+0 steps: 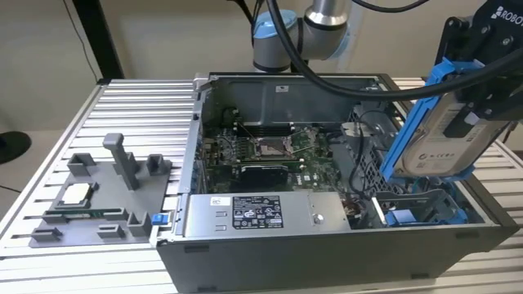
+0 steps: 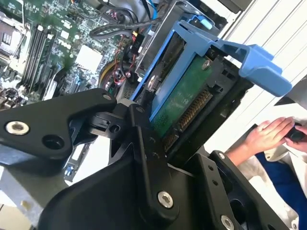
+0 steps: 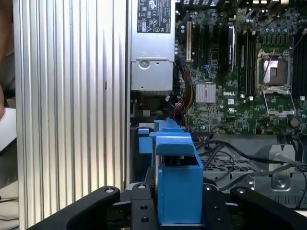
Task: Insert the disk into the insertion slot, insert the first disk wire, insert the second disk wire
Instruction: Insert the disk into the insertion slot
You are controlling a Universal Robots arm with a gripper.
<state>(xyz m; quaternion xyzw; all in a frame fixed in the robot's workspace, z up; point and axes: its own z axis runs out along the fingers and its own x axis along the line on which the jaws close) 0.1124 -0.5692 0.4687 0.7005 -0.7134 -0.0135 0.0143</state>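
The flat silver-grey hard disk [image 1: 441, 141], clipped in a bright blue plastic frame, was held tilted on edge over the open dark grey computer case [image 1: 327, 251], at the exterior view's right. It was clamped between the fingers of the black gripper [image 1: 478, 107], which were closed firmly against it. The insertion slot [image 1: 421, 211], a grey perforated metal bay with blue rails, was seen just below the disk, right of the grey labelled power-supply box [image 1: 257, 214]. A person's hand [image 2: 268, 134] was caught in the second wrist view.
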